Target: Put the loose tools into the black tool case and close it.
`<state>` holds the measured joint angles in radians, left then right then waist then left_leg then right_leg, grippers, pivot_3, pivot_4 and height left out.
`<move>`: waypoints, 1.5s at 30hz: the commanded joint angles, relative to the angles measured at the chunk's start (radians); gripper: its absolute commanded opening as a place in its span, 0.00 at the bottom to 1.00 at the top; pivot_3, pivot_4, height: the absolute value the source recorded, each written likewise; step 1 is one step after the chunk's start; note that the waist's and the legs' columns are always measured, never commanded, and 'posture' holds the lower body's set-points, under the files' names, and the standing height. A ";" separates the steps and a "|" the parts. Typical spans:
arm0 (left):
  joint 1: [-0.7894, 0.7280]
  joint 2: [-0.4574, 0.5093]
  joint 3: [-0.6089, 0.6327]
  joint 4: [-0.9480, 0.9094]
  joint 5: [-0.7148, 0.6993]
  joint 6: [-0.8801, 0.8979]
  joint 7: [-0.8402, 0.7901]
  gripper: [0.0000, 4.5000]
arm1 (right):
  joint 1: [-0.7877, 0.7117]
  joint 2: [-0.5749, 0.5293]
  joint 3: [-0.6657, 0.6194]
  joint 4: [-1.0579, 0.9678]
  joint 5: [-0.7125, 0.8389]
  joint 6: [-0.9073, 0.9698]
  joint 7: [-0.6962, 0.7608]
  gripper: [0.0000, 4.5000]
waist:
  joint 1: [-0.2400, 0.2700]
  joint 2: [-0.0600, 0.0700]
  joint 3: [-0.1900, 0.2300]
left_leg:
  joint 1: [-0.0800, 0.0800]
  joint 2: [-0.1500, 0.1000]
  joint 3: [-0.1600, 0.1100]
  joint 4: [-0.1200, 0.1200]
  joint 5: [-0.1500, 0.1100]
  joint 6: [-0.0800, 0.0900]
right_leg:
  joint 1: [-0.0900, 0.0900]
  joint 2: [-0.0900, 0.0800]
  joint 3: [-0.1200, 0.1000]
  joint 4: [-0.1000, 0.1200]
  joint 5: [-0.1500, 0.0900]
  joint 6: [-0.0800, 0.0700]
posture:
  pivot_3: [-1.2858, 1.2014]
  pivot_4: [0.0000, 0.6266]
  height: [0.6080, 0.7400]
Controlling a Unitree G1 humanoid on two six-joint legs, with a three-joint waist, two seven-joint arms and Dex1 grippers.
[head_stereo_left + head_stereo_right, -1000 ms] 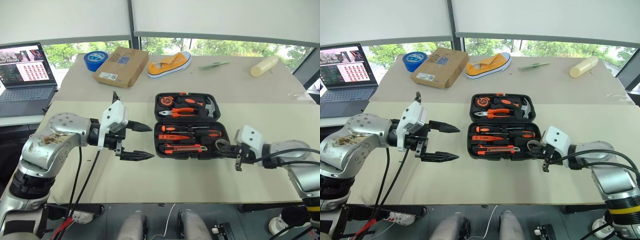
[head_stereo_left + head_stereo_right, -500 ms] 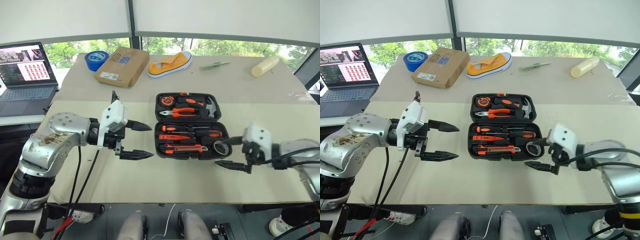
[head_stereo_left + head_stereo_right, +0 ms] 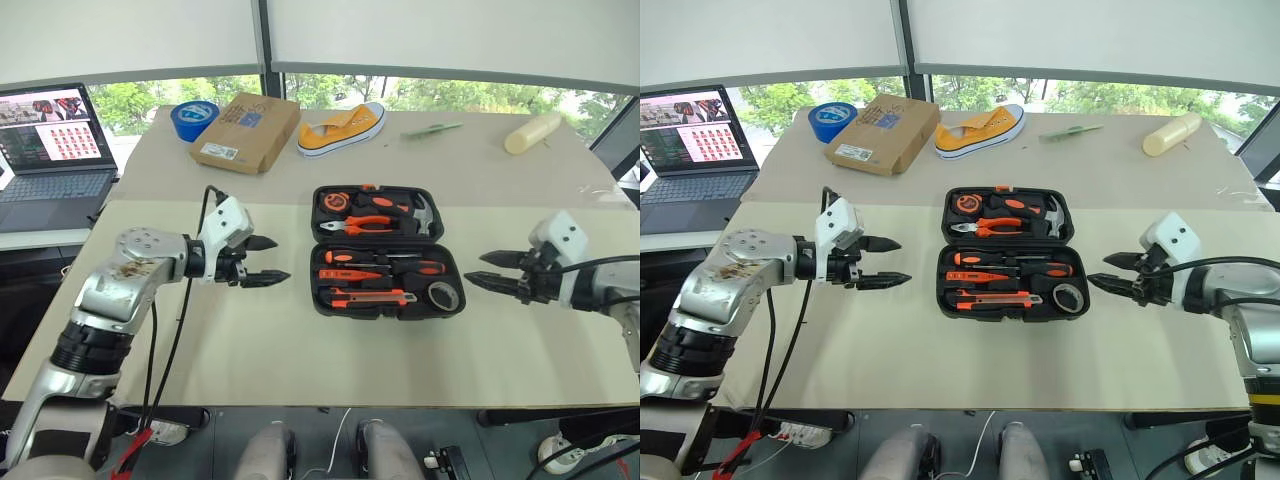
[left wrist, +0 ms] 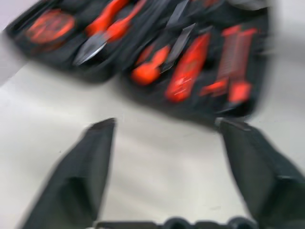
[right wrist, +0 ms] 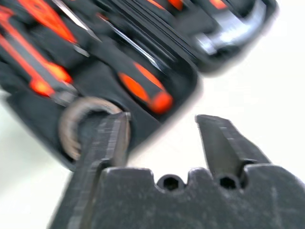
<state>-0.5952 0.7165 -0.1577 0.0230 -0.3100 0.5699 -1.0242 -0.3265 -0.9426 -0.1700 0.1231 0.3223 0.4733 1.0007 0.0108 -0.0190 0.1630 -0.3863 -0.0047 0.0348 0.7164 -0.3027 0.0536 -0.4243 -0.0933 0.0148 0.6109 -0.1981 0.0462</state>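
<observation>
The black tool case (image 3: 385,250) lies open in the middle of the table. Its near half holds the black-and-orange screwdrivers (image 3: 380,268), the folding utility knife (image 3: 370,297) and the small dark tape roll (image 3: 444,295). The far half holds pliers and a hammer. My left gripper (image 3: 282,258) hovers open and empty just left of the case, pointing at it. To the right of the case, my right gripper (image 3: 475,269) is open and empty, a short way from the tape roll (image 5: 81,124).
Along the far side of the table are a blue tape roll (image 3: 191,120), a brown cardboard box (image 3: 245,133), a yellow shoe (image 3: 340,128), a green item (image 3: 430,129) and a cream cylinder (image 3: 530,132). A laptop (image 3: 50,150) sits at far left.
My right gripper opened, left the tape roll in the case and drew back to the right. My left gripper drew back slightly from the case, and its fingers stand less wide.
</observation>
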 commanded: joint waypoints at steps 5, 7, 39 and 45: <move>-0.099 -0.158 -0.073 0.173 0.109 -0.105 0.065 0.10 | -0.126 0.081 0.094 0.179 -0.118 -0.164 -0.033 0.00 | -0.003 0.000 0.000 | 0.000 0.000 0.001 0.000 0.002 -0.004 | -0.001 0.001 0.000 0.000 0.000 0.000 | 0.52 0.24 0.96; -0.117 -0.192 -0.085 0.199 0.124 -0.113 0.066 0.01 | -0.161 0.115 0.129 0.210 -0.153 -0.192 -0.060 0.00 | -0.004 0.000 0.000 | -0.001 0.000 0.001 0.000 0.002 -0.004 | -0.001 0.001 0.000 0.000 0.000 0.000 | 0.52 0.24 0.96; 0.226 -0.090 -0.077 -0.213 0.049 -0.003 -0.098 0.01 | 0.279 0.074 -0.074 -0.258 -0.052 -0.034 -0.033 0.00 | 0.002 0.000 0.000 | -0.002 0.001 0.001 -0.001 -0.001 0.001 | -0.003 -0.001 0.000 0.000 0.000 0.000 | 0.52 0.24 0.96; 0.201 -0.029 0.012 -0.090 0.066 0.022 -0.060 0.15 | 0.214 0.047 -0.136 -0.219 -0.018 0.048 -0.075 0.13 | -0.002 0.000 0.000 | 0.000 0.001 0.001 -0.001 -0.001 0.001 | -0.002 -0.001 0.000 0.000 0.000 0.000 | 0.52 0.24 0.96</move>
<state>-0.3714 0.6516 -0.2068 -0.1111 -0.2429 0.5881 -1.1015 -0.0699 -0.8701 -0.2372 -0.0971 0.2620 0.4780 0.9473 0.0092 -0.0187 0.1628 -0.3862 -0.0033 0.0354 0.7152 -0.3036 0.0550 -0.4259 -0.0935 0.0153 0.6112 -0.1980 0.0461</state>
